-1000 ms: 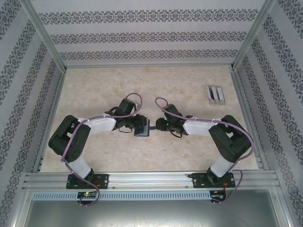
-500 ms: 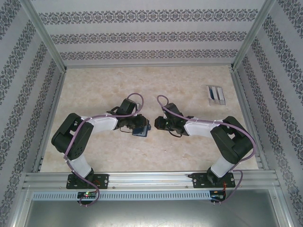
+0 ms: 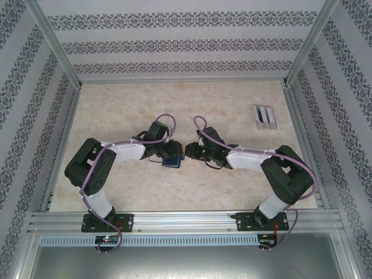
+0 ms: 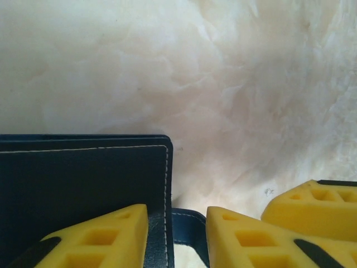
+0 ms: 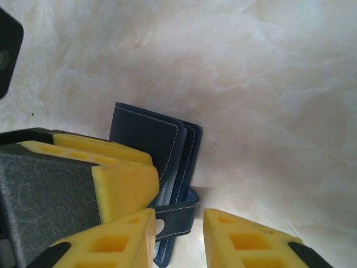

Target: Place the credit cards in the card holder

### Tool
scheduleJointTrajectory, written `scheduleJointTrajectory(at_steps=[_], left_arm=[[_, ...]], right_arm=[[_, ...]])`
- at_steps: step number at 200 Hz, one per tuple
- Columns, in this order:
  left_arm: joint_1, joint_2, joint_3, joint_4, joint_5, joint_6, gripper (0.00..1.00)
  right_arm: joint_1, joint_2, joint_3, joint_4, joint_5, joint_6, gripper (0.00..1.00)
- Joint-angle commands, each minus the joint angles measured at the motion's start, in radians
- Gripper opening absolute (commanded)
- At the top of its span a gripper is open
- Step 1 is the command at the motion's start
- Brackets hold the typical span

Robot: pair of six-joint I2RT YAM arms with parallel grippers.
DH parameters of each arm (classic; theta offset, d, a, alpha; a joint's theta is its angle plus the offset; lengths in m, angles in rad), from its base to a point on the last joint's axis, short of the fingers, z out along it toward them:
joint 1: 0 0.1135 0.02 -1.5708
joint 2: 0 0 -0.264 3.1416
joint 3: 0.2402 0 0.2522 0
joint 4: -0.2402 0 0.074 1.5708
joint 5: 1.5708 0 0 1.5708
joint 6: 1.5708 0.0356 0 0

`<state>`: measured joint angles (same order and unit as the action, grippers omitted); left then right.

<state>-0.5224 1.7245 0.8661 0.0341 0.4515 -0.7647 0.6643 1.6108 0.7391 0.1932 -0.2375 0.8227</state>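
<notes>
Reaching inward, left fingers spread over the edge of the card holder, right fingers spread around its strap.

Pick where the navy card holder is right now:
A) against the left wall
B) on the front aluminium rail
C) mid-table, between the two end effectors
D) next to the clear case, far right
C: the card holder lies mid-table where the left end effector and right end effector meet; the clear case sits apart, far right.
</notes>
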Motion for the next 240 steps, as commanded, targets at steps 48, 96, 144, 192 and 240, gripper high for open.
scheduleJointTrajectory(at_steps=[48, 96, 144, 192, 240], left_arm=[[0.076, -0.212, -0.066, -0.135, -0.049, -0.031, 0.38], [0.138, -0.243, -0.127, -0.178, -0.082, 0.034, 0.28], [0.136, -0.18, -0.173, -0.114, -0.066, 0.062, 0.25], [0.136, -0.151, -0.177, -0.097, -0.056, 0.059, 0.27], [0.137, -0.13, -0.166, -0.095, -0.045, 0.06, 0.3]], right_arm=[[0.056, -0.024, 0.012, -0.013, 0.056, -0.017, 0.35], [0.129, 0.032, 0.098, -0.069, 0.111, -0.036, 0.48], [0.186, 0.109, 0.169, -0.146, 0.215, -0.067, 0.49], [0.212, 0.139, 0.167, -0.18, 0.323, -0.092, 0.5], [0.207, 0.17, 0.166, -0.18, 0.355, -0.097, 0.45]])
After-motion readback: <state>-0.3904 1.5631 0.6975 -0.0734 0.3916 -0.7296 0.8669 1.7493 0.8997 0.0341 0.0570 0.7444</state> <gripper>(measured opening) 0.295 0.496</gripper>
